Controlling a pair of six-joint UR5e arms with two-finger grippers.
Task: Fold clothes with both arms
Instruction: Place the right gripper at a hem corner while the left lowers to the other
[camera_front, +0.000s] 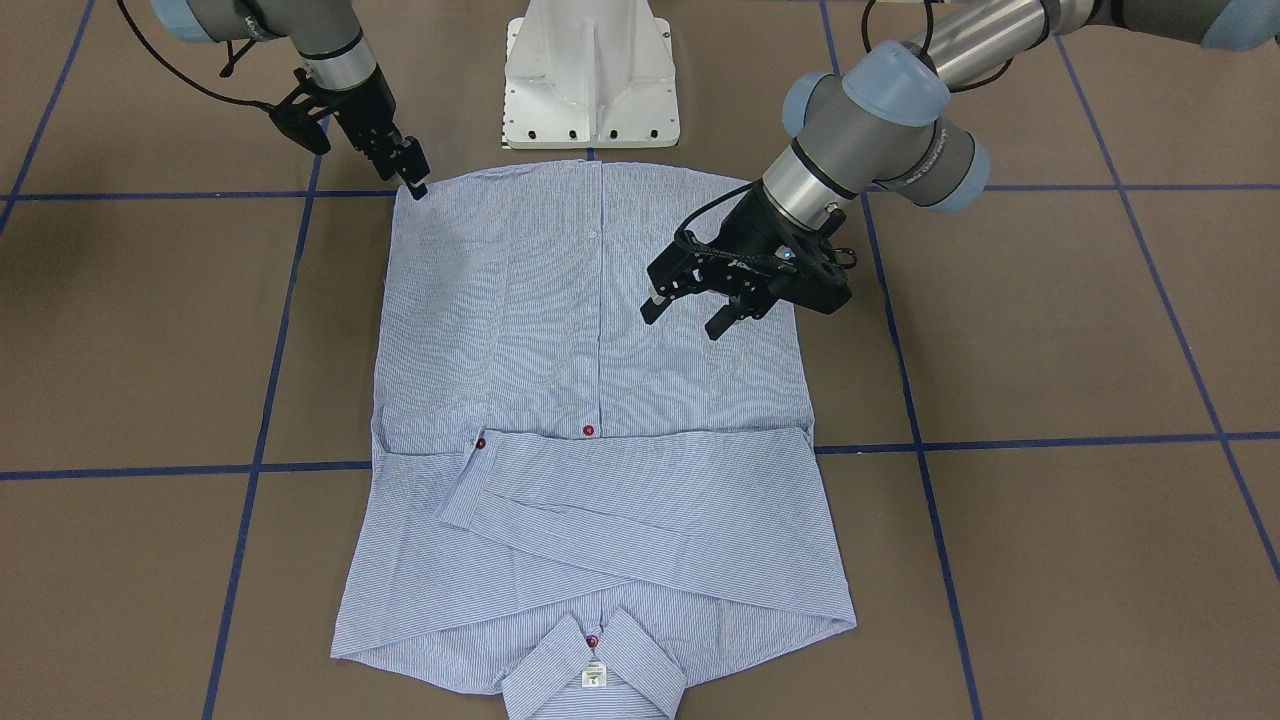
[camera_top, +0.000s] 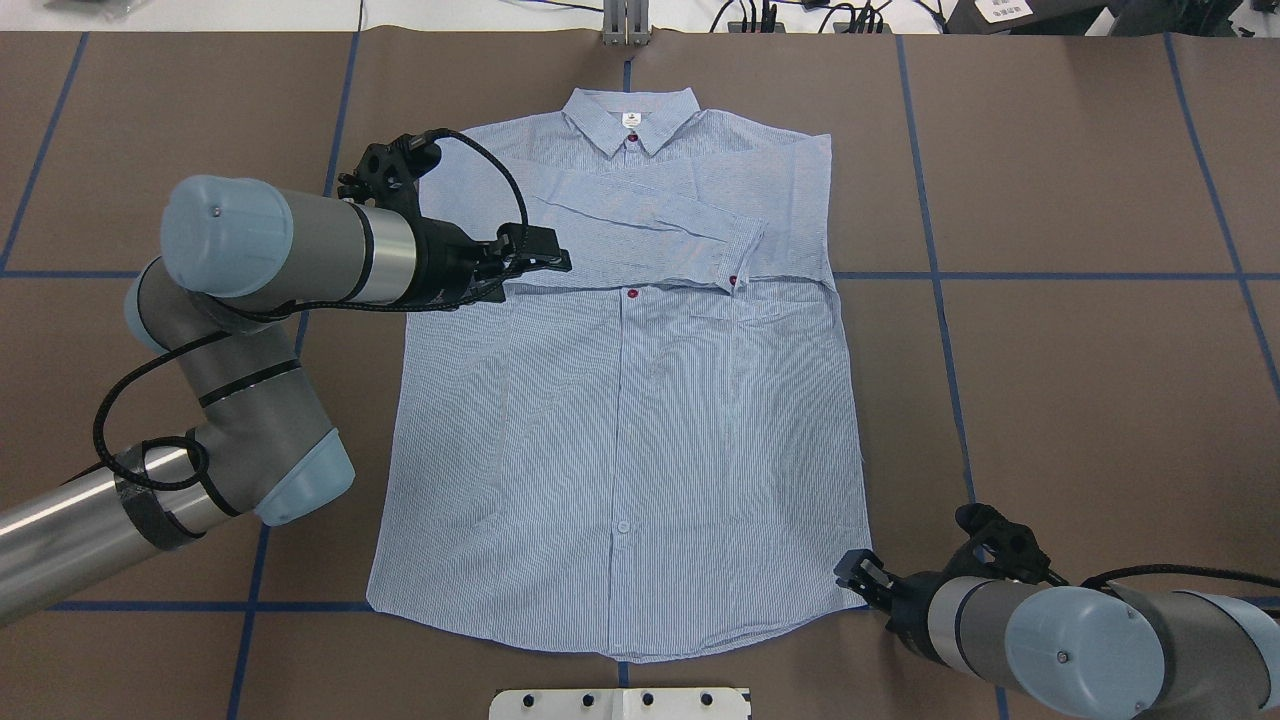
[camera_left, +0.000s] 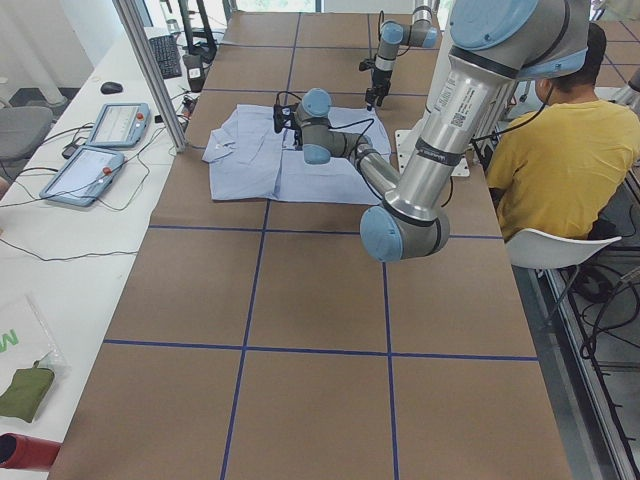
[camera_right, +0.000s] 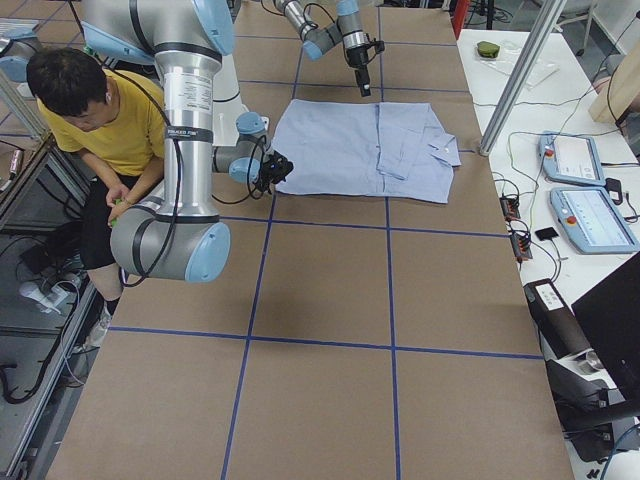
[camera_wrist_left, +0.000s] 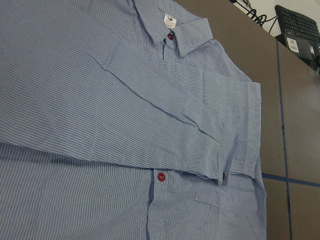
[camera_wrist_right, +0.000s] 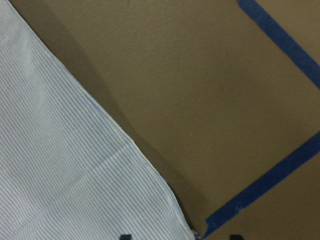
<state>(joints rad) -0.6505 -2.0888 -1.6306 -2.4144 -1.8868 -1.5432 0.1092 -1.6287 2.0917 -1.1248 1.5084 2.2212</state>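
Note:
The light blue striped shirt (camera_front: 600, 380) lies flat and front up on the brown table (camera_top: 1050, 400), collar (camera_top: 630, 115) at the far side. Both sleeves are folded across the chest (camera_wrist_left: 150, 115). My left gripper (camera_front: 687, 315) is open and empty. It hovers above the shirt's body near its left side, just below the folded sleeves (camera_top: 545, 262). My right gripper (camera_front: 413, 180) is low at the hem corner nearest the robot (camera_top: 855, 572). In the right wrist view two dark fingertips stand apart with the hem corner (camera_wrist_right: 190, 227) between them.
The white pedestal base (camera_front: 590, 80) stands just behind the hem. Blue tape lines (camera_top: 940, 275) cross the table. A person in yellow (camera_left: 560, 160) sits beside the robot. Teach pendants (camera_left: 100, 140) and a metal post (camera_left: 155, 75) stand past the collar end.

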